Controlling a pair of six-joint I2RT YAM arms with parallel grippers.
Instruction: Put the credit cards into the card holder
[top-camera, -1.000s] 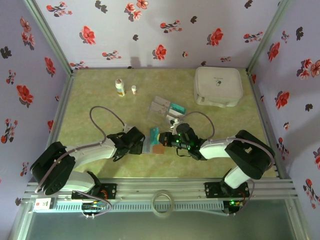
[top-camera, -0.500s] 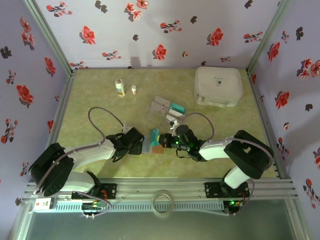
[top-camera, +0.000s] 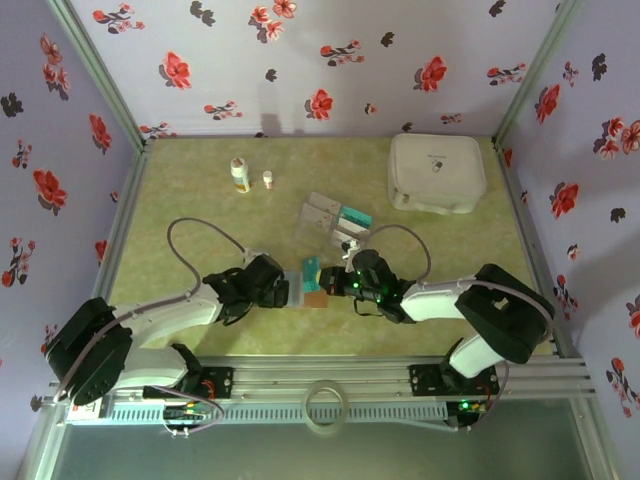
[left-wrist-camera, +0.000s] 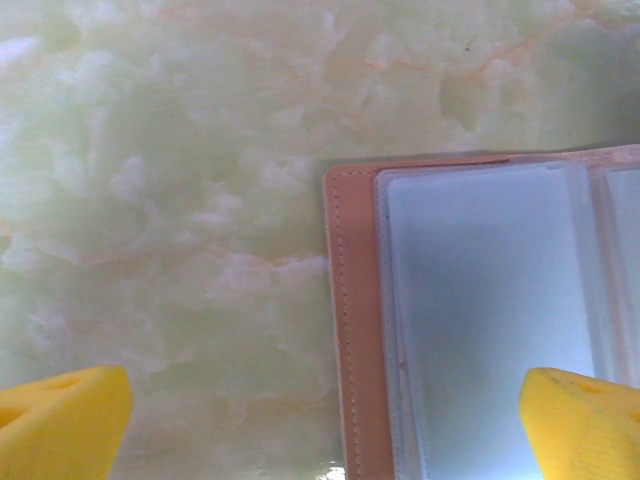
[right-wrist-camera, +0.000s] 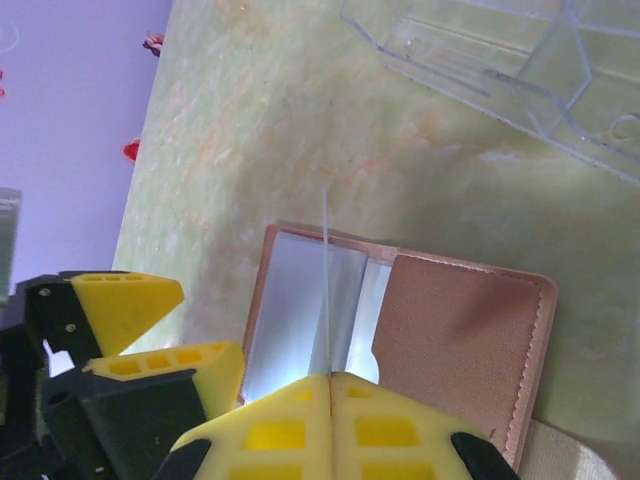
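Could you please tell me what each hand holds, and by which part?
The right hand pinches a thin pale sheet, seen edge-on, by its near end; card or sleeve, I cannot tell. The left hand is open, holding nothing.

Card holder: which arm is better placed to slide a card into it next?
Right. The right gripper is shut on a thin card, seen edge-on, directly over the open card holder. The left gripper is open at the holder's edge, holding nothing.
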